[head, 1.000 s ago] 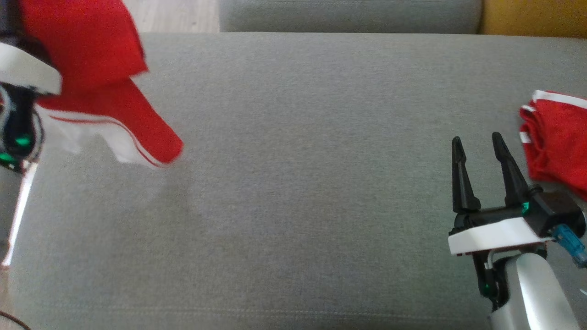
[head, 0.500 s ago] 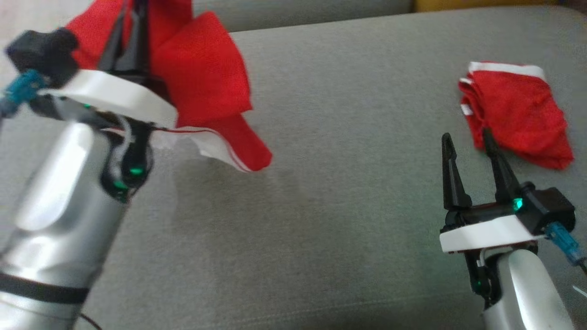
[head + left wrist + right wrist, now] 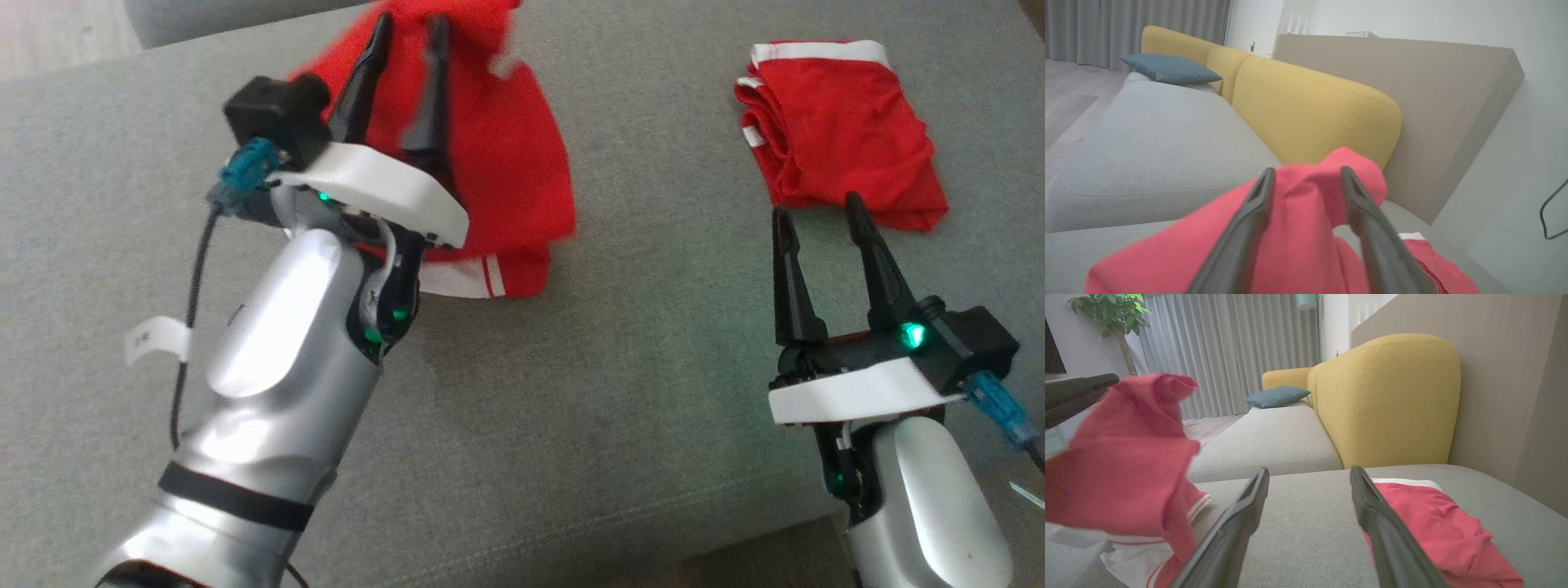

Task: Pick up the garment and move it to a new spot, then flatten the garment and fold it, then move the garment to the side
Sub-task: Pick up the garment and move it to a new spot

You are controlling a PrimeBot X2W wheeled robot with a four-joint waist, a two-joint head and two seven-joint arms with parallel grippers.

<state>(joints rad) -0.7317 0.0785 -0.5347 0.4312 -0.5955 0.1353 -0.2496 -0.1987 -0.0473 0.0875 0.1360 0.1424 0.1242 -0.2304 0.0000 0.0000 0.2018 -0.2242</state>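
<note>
The garment [image 3: 506,155] is red with white striped trim. It hangs bunched over my left gripper [image 3: 410,24], its lower hem resting on the grey sofa cushion [image 3: 620,367]. In the left wrist view the left gripper [image 3: 1306,171] has its fingers parted, with the red cloth [image 3: 1298,245] loose between and beyond them. The right wrist view catches the same cloth [image 3: 1126,473] blurred in the air at the left. My right gripper [image 3: 816,211] stands open and empty at the lower right, seen as my right gripper [image 3: 1309,471] above bare cushion.
A second red garment [image 3: 841,131] lies folded just beyond my right fingertips, the same folded garment [image 3: 1429,522] right of my right finger. A yellow backrest [image 3: 1388,396] and blue pillow [image 3: 1276,396] stand behind. The cushion's front edge meets wood floor [image 3: 759,563].
The head view has shifted. My left gripper's jaws, shut on the garment before, have parted, and the cloth has dropped lower onto the cushion. The right gripper stays open.
</note>
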